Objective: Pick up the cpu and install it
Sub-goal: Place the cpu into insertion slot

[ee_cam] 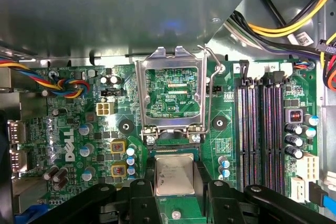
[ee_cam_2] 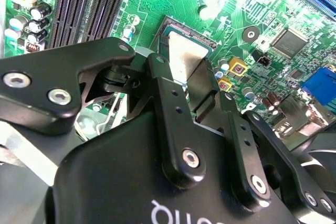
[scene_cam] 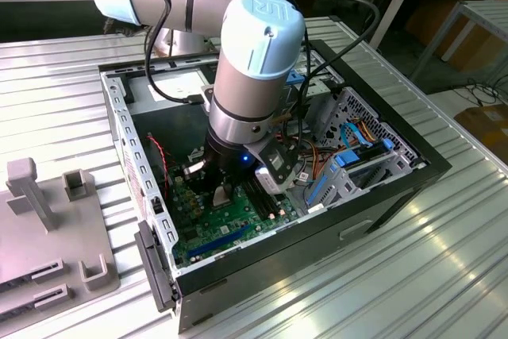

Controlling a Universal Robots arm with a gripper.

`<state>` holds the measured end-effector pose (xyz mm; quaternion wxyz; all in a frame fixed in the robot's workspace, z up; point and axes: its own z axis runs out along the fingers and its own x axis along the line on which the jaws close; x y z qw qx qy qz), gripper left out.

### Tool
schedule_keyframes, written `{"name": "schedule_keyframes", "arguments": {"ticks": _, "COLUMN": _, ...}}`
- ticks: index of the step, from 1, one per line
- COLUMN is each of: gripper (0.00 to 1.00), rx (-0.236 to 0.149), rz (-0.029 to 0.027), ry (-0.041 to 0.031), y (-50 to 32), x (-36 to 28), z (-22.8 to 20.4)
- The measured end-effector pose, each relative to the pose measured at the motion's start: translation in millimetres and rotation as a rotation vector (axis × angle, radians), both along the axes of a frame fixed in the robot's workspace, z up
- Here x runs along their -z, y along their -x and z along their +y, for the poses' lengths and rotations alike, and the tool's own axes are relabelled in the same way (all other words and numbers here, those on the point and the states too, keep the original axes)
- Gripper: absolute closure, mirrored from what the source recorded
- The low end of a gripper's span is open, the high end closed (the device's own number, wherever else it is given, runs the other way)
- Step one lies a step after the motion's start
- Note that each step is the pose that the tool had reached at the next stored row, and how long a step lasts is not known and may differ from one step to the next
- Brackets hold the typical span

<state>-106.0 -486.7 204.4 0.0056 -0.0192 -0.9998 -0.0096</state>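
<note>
The cpu (ee_cam: 174, 176), a small square chip with a silver-grey top, sits level between my two black fingers (ee_cam: 149, 182), and my gripper (ee_cam: 174, 180) is shut on it. It hangs low over the socket (ee_cam: 173, 152) on the green motherboard (ee_cam: 79, 129); contact with the socket cannot be made out. In the second wrist view the cpu (ee_cam_2: 186, 53) shines between the fingers (ee_cam_2: 202, 85) above the socket (ee_cam_2: 184, 29). The exterior view has my gripper (scene_cam: 224, 192) deep inside the open computer case (scene_cam: 317, 224), over the motherboard (scene_cam: 230, 228).
The hinged metal socket frame (ee_cam: 169, 56) stands open beside the socket, its wire lever (ee_cam: 210, 93) raised. Long black memory slots (ee_cam: 257, 129) run alongside. Bundled cables (ee_cam: 294, 22) and a drive cage (scene_cam: 357, 140) crowd the case. A grey fixture (scene_cam: 48, 228) lies at the exterior view's left.
</note>
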Motion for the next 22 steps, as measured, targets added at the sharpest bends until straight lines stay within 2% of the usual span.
{"name": "schedule_keyframes", "arguments": {"ticks": 13, "gripper": 0.60, "rx": 0.000, "rz": 0.0001, "ry": 0.0012, "y": -0.8, "x": 1.4, "z": 0.0}}
{"name": "schedule_keyframes", "arguments": {"ticks": 22, "gripper": 0.60, "rx": -0.009, "rz": -0.0001, "ry": -0.0005, "y": -0.8, "x": 1.9, "z": -1.2}}
